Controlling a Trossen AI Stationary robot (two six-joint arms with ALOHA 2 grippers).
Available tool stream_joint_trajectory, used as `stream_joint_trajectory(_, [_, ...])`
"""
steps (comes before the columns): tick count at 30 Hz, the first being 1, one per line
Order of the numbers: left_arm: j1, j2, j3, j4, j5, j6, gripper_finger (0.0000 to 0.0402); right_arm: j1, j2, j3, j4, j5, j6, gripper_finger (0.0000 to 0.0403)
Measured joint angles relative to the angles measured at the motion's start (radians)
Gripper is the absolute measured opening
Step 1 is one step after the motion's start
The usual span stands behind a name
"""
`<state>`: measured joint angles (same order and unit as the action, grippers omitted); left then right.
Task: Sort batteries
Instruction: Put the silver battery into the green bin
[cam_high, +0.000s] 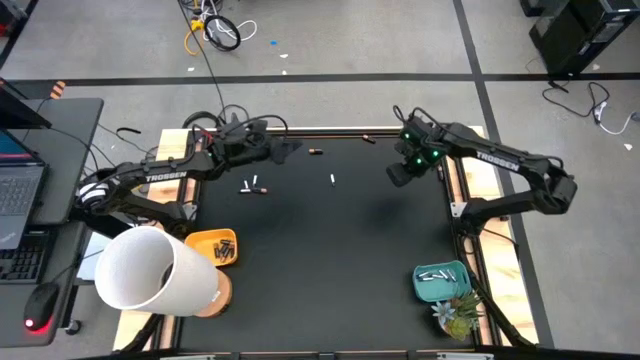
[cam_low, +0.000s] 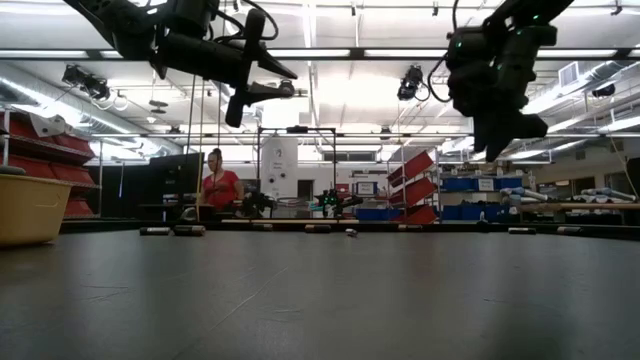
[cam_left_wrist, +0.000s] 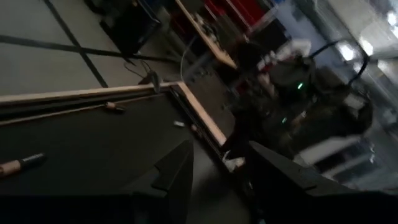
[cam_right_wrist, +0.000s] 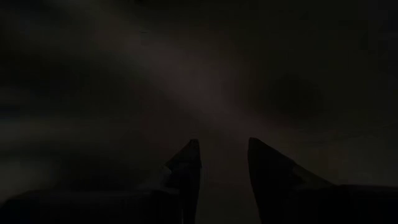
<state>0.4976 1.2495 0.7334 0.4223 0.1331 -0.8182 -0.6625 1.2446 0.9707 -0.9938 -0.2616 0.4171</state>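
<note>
Several batteries lie loose on the far half of the black mat: a small cluster, a white one (cam_high: 333, 179), a dark one (cam_high: 315, 151) and one by the far edge (cam_high: 367, 138). My left gripper (cam_high: 288, 148) hangs open above the far-left part of the mat, raised well clear (cam_low: 255, 75). Its wrist view shows a copper-ended battery (cam_left_wrist: 22, 163) and another (cam_left_wrist: 112, 106) near the far rail. My right gripper (cam_high: 400, 173) is open too, held high (cam_low: 505, 128) over bare mat (cam_right_wrist: 224, 152) at the far right.
An orange tray (cam_high: 205, 240) at the near left holds dark batteries, and a teal tray (cam_high: 462, 276) at the near right holds white ones. A large white cylinder (cam_high: 150, 270) stands beside the orange tray, and a small plant (cam_high: 455, 315) beside the teal one. A person (cam_low: 217, 188) stands far behind.
</note>
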Motion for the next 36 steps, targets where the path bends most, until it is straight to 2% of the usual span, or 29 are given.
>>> stream_joint_trajectory(5, [0.0, 0.0, 0.0, 0.013, -0.036, -0.075, 0.016, -0.109, 0.078, 0.025, -0.014, -0.001, -0.187, 0.012])
stream_joint_trajectory(9, [0.0, 0.0, 0.0, 0.014, -0.04, -0.065, 0.016, -0.185, 0.144, 0.027, -0.008, -0.037, -0.311, 0.012])
stream_joint_trajectory(15, [0.0, 0.0, 0.0, 0.032, -0.157, -0.1, 0.016, -0.241, 0.195, 0.027, -0.064, 0.16, -0.386, 0.012])
stream_joint_trajectory(19, [0.0, 0.0, 0.0, 0.033, -0.17, -0.078, 0.016, -0.277, 0.206, 0.027, -0.048, 0.215, -0.417, 0.012])
stream_joint_trajectory(21, [0.0, 0.0, 0.0, 0.023, -0.17, -0.08, 0.016, -0.29, 0.211, 0.028, -0.045, 0.207, -0.394, 0.012])
stream_joint_trajectory(23, [0.0, 0.0, 0.0, 0.022, -0.154, -0.092, 0.016, -0.29, 0.207, 0.048, -0.053, 0.117, -0.378, 0.012])
stream_joint_trajectory(25, [0.0, 0.0, 0.0, 0.021, -0.117, -0.074, 0.016, -0.253, 0.199, 0.091, -0.05, 0.087, -0.379, 0.0119])
stream_joint_trajectory(28, [-0.001, 0.0, 0.0, 0.02, -0.111, -0.038, 0.016, -0.188, 0.217, 0.189, -0.101, 0.182, -0.439, 0.0114])
stream_joint_trajectory(31, [0.008, 0.0, 0.0, 0.021, -0.13, -0.028, 0.016, -0.149, 0.271, 0.309, -0.141, 0.21, -0.501, 0.0111])
stream_joint_trajectory(36, [0.057, 0.0, 0.0, 0.008, 0.039, -0.054, 0.016, -0.132, 0.404, 0.47, -0.165, 0.186, -0.54, 0.0112])
